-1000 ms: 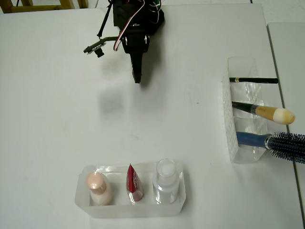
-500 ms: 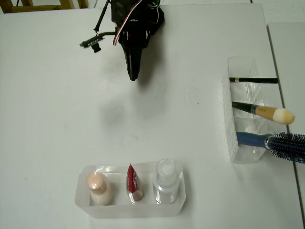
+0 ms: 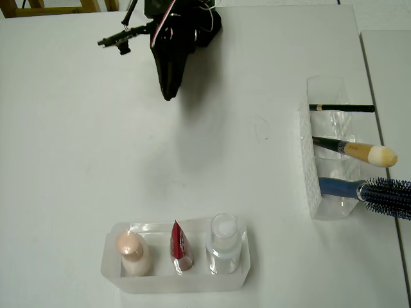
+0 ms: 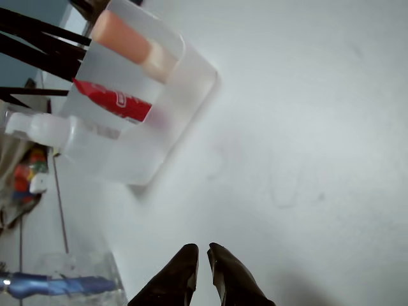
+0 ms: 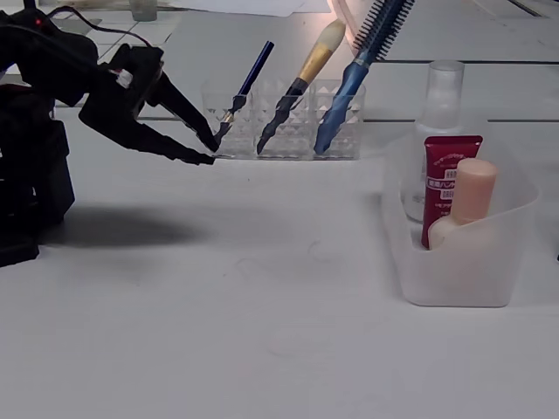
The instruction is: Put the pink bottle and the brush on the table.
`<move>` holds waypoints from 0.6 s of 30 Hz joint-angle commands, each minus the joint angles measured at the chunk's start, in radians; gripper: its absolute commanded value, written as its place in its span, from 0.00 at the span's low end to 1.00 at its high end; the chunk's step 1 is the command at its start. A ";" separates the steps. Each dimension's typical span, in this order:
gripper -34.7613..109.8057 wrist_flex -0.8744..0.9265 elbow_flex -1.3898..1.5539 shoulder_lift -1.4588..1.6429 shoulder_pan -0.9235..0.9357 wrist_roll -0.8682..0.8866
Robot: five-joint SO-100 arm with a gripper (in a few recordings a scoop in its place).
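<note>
Gripper sat up near twelve o'clock on the table in the overhead view, black fingers pointing down toward six, and I saw nothing between them. On the wrist view the two tips were almost together, a thin gap left, hovering above bare white tabletop. From the fixed view the gripper hung above the surface at about nine o'clock.

Pink bottle stood upright in the left slot of the frosted tray down at six o'clock, well apart from the gripper. Beside it I saw the red tube in the middle and the clear bottle on the right. In the fixed view the pink bottle stood nearest the camera in that tray.

Brush lay in the middle slot of the clear holder out at three o'clock, cream tip sticking out past it. I saw the thin dark stick above it and the blue hairbrush below.
</note>
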 commanded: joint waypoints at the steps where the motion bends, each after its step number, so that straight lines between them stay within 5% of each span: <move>1: 0.24 0.009 -0.060 -0.015 0.018 -0.086; 18: 0.24 -0.238 -0.129 -0.247 0.064 -0.503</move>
